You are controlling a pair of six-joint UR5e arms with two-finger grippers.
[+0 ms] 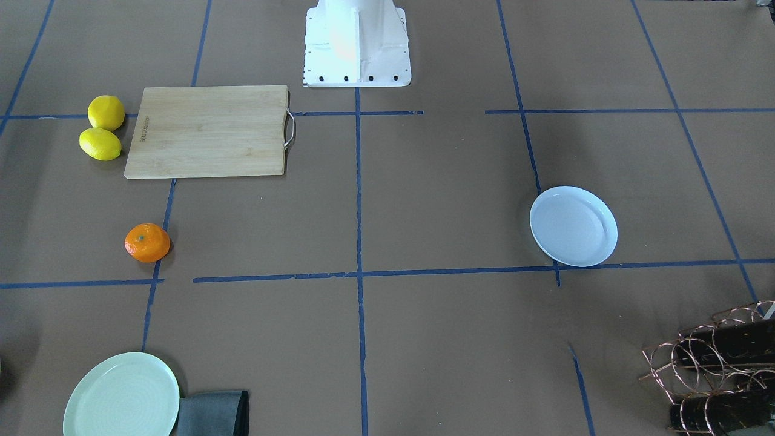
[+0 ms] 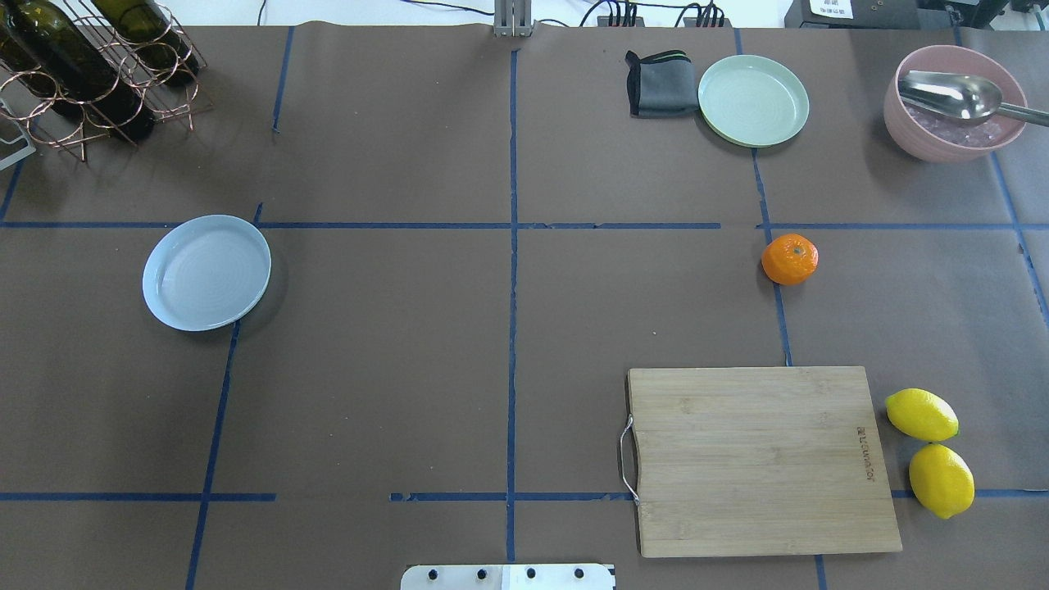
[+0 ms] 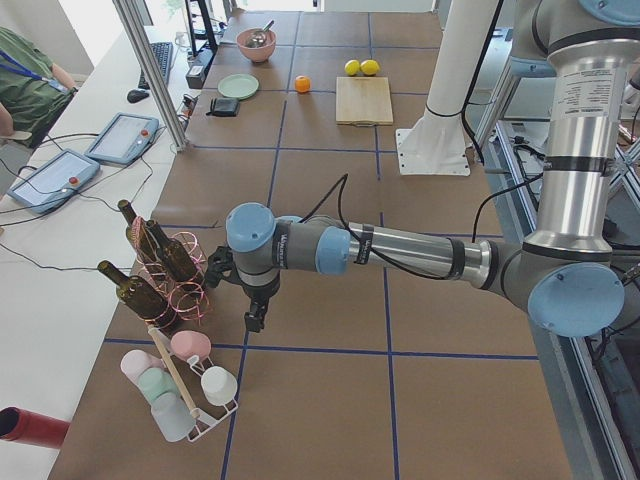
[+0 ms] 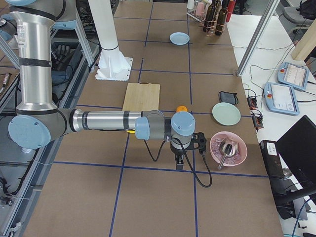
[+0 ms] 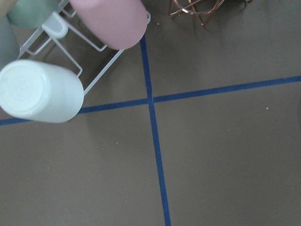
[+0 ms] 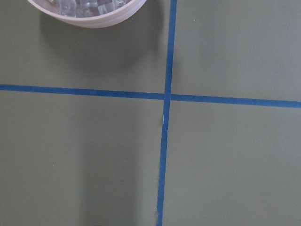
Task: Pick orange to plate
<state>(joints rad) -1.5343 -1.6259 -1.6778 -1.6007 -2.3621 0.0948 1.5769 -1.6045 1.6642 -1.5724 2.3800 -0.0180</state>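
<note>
The orange (image 2: 789,259) lies alone on the brown table on a blue tape line, beyond the cutting board; it also shows as the orange (image 1: 147,243). Far across the table on the robot's left half rests the bluish-white plate (image 2: 206,272), with nothing on it. Neither gripper appears in the overhead or front views. The left gripper (image 3: 255,320) hangs over the table's left end near the bottle rack, far from both. Over the right end, by the pink bowl, hovers the right gripper (image 4: 178,160), a short way from the orange (image 4: 181,108). Both are open.
A wooden cutting board (image 2: 762,459) and two lemons (image 2: 930,451) sit near the robot's right. A pale green plate (image 2: 753,100), grey cloth (image 2: 660,82) and pink bowl with spoon (image 2: 951,102) line the far edge. A copper bottle rack (image 2: 90,74) stands far left; a mug rack (image 3: 185,390) beyond it.
</note>
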